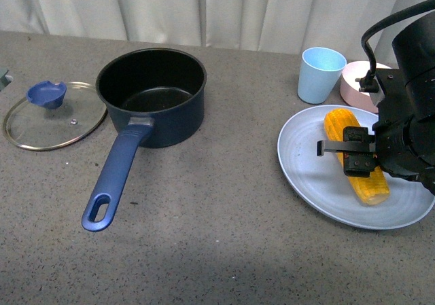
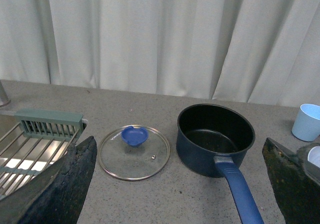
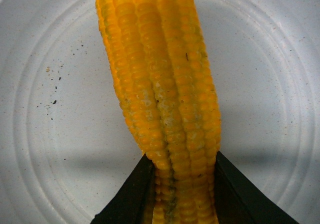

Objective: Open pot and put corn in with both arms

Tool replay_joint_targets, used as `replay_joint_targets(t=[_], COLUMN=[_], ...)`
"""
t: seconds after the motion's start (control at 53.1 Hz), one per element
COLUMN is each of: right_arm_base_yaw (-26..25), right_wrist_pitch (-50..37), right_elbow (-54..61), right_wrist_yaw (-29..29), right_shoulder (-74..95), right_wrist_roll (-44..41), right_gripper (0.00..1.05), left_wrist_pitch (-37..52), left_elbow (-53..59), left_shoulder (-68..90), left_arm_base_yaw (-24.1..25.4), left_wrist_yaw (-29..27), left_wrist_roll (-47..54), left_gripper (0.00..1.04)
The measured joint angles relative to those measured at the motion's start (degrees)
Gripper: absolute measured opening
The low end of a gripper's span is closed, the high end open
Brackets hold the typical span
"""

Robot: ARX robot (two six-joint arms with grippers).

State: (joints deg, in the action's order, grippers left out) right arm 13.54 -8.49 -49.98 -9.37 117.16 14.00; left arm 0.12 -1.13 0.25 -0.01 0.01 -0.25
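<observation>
Right black claw (image 1: 358,154) clasps the yellow-orange corn cob (image 3: 160,84) mid-length; stiff, ridged and light, it should hold firmly.

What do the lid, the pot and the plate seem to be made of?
Lid: clear glass, the table shows through; thin shiny metal rim; blue knob, probably plastic. Pot: likely metal, glossy navy coating outside, black non-stick look inside. Plate under the corn: pale, matte, finely speckled, with moulded rings; ceramic or plastic, I cannot tell.
</observation>
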Motion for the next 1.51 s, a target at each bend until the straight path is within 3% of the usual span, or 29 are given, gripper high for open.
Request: replay_joint_targets(t=[0.207, 0.358, 0.452, 0.81, 1.018, 1.338, 1.432, 1.508], right_arm_base_yaw=[0.07, 1.31, 4.2, 13.33, 16.52, 18.32, 17.86, 17.31], right_wrist_pitch=[-0.72, -1.49, 0.79, 13.7, 17.55, 19.45, 19.19, 17.51], right_elbow=[1.22, 0.44, -6.62, -39.15, -49.75, -50.69, -48.48, -45.94], right_wrist_yaw=[1.09, 12.72, 20.55, 22.69, 23.47, 22.29, 20.74, 19.04], right_shoulder=[-2.49, -9.2, -10.43, 7.74, 13.99, 14.71, 14.71, 14.21], right_wrist_roll=[-2.89, -1.55, 1.62, 5.07, 7.02, 7.08, 6.99, 6.78], right_gripper=[0.16, 0.12, 0.11, 0.11, 0.11, 0.63, 0.86, 0.97], left_wrist_pitch=[0.0, 0.0, 0.0, 0.0, 0.0, 0.0, 0.0, 0.0], left_elbow=[0.0, 0.0, 0.0, 0.0, 0.0, 0.0, 0.0, 0.0], left_shoulder=[0.0, 0.0, 0.0, 0.0, 0.0, 0.0, 0.0, 0.0], left_arm_base_yaw=[0.0, 0.0, 0.0, 0.0, 0.0, 0.0, 0.0, 0.0], left_wrist_yaw=[0.0, 0.0, 0.0, 0.0, 0.0, 0.0, 0.0, 0.0], left_wrist_roll=[-0.02, 0.0, 0.0, -0.02, 0.0, 0.0, 0.0, 0.0], left_gripper=[0.98, 0.98, 0.98, 0.98, 0.98, 0.98, 0.98, 0.98])
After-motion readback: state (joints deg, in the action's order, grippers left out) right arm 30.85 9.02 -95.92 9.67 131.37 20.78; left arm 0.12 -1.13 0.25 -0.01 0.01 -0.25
